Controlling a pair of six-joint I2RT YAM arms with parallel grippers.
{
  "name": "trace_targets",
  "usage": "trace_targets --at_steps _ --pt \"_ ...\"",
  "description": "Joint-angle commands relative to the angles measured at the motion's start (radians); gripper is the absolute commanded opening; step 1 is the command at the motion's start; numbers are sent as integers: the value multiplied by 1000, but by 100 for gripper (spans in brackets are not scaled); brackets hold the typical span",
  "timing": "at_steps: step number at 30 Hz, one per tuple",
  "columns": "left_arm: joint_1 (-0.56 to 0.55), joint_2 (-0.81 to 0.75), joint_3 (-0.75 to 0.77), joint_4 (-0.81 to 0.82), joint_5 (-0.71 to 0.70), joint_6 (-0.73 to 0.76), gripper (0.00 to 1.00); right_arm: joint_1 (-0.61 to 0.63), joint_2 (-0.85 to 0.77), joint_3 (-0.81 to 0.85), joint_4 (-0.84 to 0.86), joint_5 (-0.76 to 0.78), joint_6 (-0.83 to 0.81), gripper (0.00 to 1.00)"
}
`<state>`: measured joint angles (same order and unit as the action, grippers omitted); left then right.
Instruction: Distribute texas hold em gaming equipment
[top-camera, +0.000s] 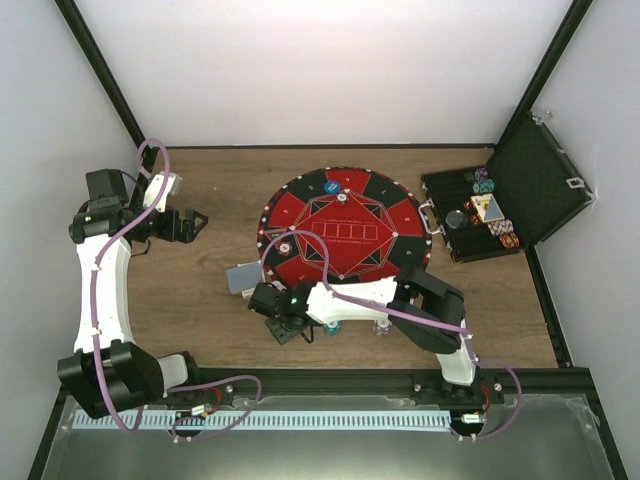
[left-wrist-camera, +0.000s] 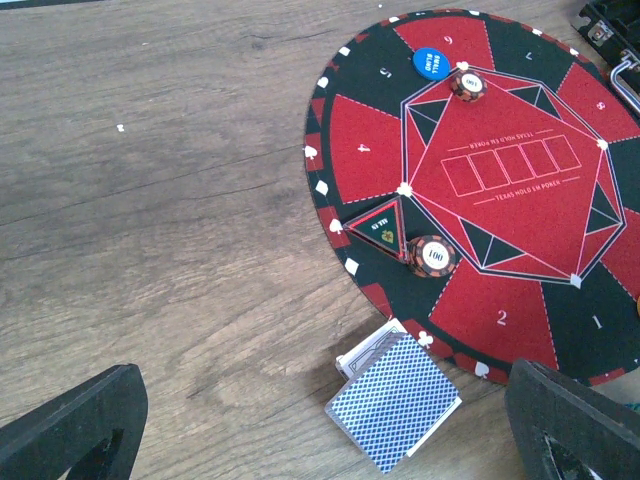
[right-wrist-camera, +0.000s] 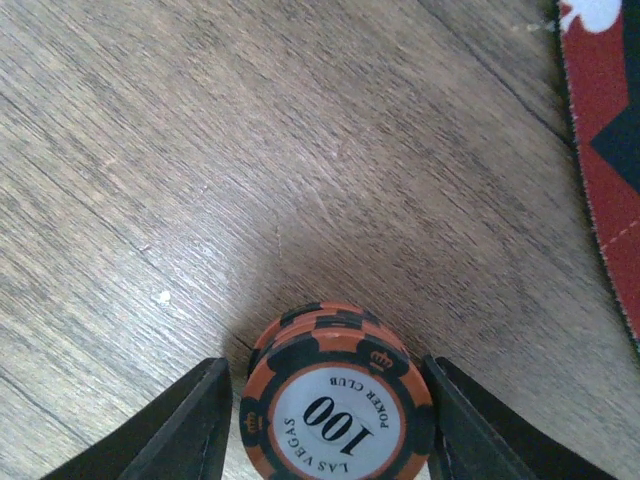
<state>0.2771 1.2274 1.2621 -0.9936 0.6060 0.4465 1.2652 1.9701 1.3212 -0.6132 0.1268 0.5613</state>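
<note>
Right gripper (right-wrist-camera: 328, 415) flanks chip stack (right-wrist-camera: 338, 380), pinch unconfirmable; stack judged rigid, light, shear-prone, best held low across opposite rims.

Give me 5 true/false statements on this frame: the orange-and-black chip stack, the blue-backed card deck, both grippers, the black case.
1. The stack of orange-and-black "100" poker chips sits between the right gripper's fingers. True.
2. That stack is on the round red-and-black poker mat. False: it is over the bare wooden table, beside the mat's edge.
3. The blue-backed card deck lies on the wood beside the mat. True.
4. The left gripper holds the round blue chip. False: it is open and empty; the chip lies on the mat.
5. The black hinged case is closed. False: its lid stands open.
</note>
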Motion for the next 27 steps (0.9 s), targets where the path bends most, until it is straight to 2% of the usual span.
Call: trace_targets --at_steps 1,5,12,20,24,27 --pt "5 -17 -1 -10 8 8 100 11 24 43 -27 8 -3 55" --pt "5 -17 -6 -9 10 9 100 10 14 50 -36 7 -6 60" --pt "5 -20 -15 -5 15 9 100 10 9 57 -40 5 -5 59" --pt "5 -23 -22 -4 17 10 100 10 7 63 -39 11 -6 48" --pt "5 -23 -24 -1 16 9 100 11 16 61 -42 13 -7 46" --pt "5 -25 -24 0 17 9 100 11 17 53 -39 14 -3 37"
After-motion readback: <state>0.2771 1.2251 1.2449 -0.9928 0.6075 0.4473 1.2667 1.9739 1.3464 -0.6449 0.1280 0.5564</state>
